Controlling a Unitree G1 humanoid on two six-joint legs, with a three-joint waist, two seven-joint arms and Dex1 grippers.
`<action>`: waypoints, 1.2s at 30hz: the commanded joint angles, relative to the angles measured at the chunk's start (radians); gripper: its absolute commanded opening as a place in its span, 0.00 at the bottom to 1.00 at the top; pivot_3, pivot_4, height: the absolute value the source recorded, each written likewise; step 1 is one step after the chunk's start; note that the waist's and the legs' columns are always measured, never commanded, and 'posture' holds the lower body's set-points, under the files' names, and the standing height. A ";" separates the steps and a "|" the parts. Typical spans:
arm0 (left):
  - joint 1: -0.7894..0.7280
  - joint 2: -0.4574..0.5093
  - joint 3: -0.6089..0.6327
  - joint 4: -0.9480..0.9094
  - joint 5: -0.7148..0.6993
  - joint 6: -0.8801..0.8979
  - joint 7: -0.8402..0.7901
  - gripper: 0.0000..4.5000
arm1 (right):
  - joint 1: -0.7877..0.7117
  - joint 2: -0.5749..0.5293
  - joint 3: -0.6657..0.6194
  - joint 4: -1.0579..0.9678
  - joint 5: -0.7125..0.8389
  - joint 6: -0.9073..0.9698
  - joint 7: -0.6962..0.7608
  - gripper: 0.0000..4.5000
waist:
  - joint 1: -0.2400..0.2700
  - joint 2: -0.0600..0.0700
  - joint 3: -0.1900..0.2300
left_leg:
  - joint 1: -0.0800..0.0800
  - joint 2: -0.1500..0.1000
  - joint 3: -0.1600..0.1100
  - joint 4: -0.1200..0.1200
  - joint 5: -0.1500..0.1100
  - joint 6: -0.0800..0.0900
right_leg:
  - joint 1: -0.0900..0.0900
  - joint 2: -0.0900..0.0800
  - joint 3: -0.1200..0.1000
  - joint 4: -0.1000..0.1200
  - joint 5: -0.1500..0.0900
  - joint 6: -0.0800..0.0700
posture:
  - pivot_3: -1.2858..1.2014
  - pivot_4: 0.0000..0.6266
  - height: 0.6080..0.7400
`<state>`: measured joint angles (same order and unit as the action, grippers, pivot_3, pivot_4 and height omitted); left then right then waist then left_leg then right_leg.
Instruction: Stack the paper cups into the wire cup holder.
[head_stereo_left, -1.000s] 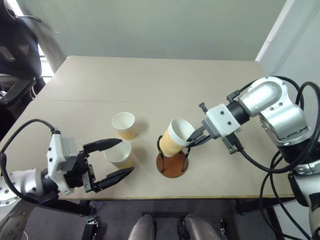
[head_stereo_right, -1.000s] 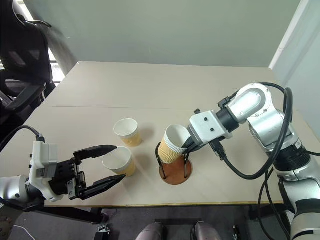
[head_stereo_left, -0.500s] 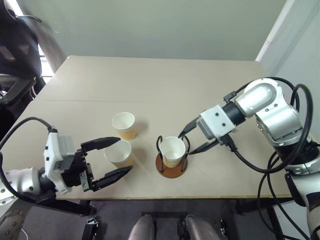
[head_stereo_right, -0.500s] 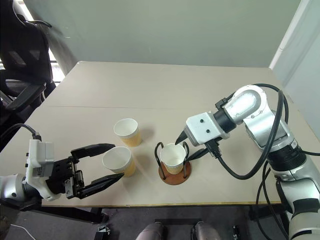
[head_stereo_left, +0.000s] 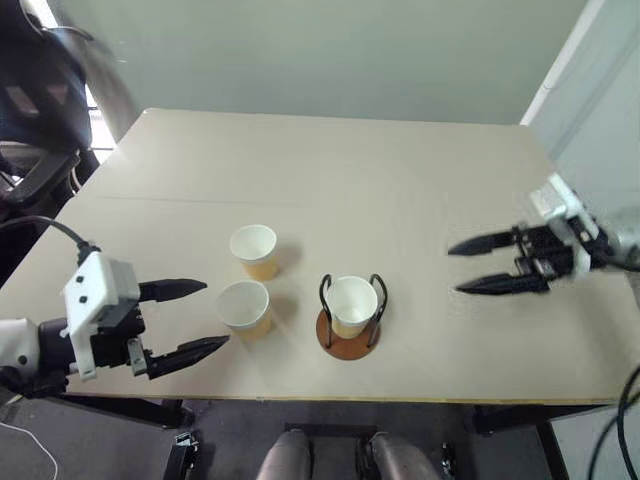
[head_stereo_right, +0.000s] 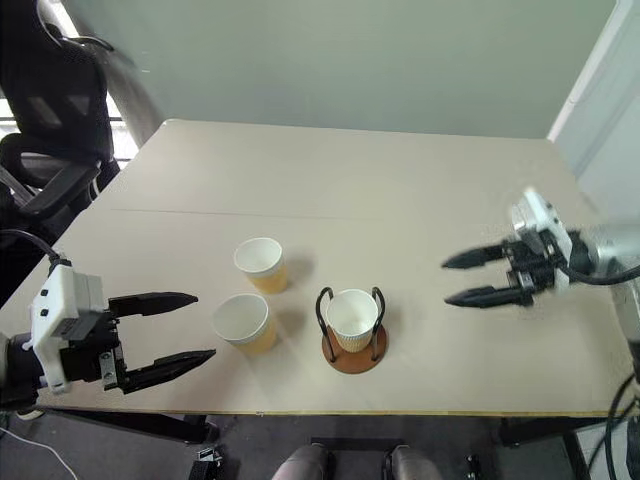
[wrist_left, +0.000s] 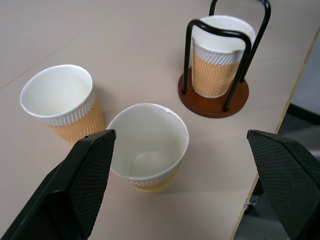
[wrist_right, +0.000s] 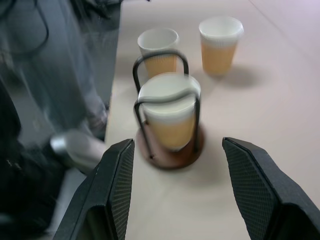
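- A pale tabletop (head_stereo_left: 400, 170) seen from above, carrying three paper cups and a wire cup holder (head_stereo_left: 349, 338) just below the centre of the frame.
- One paper cup (head_stereo_left: 351, 304) stands upright inside the holder, between its two black wire loops, on the reddish-brown base – the first of three looks stacked.
- Two more cups stand loose to the left of the holder: the nearer cup (head_stereo_left: 244, 306) at lower centre-left, the farther cup (head_stereo_left: 254, 250) just above it, close together but apart.
- The left gripper (head_stereo_left: 191, 318) sits at the lower left of the frame, fingers spread wide and empty, pointing toward the nearer loose cup without touching it.
- The right gripper (head_stereo_left: 484, 265) is at the right edge, well apart from the holder, fingers parted and holding nothing.
- By my judgement about a third is done – two cups remain to be nested into the seated one.
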<state>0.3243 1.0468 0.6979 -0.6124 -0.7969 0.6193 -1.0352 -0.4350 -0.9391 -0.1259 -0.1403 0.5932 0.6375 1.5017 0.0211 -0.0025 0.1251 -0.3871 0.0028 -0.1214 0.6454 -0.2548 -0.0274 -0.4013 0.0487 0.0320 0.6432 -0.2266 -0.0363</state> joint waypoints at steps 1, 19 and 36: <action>-0.017 0.002 -0.011 -0.008 0.009 -0.007 -0.018 1.00 | 0.077 0.060 -0.141 -0.069 0.075 -0.058 -0.078 0.63 | -0.009 0.000 0.000 | 0.001 0.000 0.000 0.000 -0.001 0.000 | 0.000 0.000 0.000 0.001 -0.001 -0.001 | 0.52 0.24 1.00; -0.087 0.010 -0.143 0.052 0.125 -0.051 -0.082 1.00 | 0.247 0.132 -0.180 -0.100 0.081 -0.235 -0.174 0.63 | -0.016 0.001 0.000 | 0.005 0.001 -0.001 0.001 -0.004 0.010 | 0.002 0.002 0.000 0.000 -0.004 0.003 | 0.52 0.24 1.00; -0.219 -0.007 -0.361 0.181 0.321 -0.230 -0.091 0.40 | 0.252 0.112 -0.162 -0.116 0.081 -0.256 -0.190 0.64 | -0.012 0.001 0.000 | 0.004 0.001 -0.001 0.001 -0.005 0.010 | 0.002 0.002 0.000 0.000 -0.003 0.003 | 0.52 0.24 1.00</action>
<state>0.1173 1.0270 0.3177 -0.4255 -0.4536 0.3935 -1.1106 -0.1853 -0.8097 -0.2635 -0.2278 0.6630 0.3961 1.3142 0.0093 -0.0018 0.1249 -0.3830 0.0038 -0.1225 0.6466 -0.2598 -0.0179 -0.3993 0.0504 0.0321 0.6433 -0.2297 -0.0329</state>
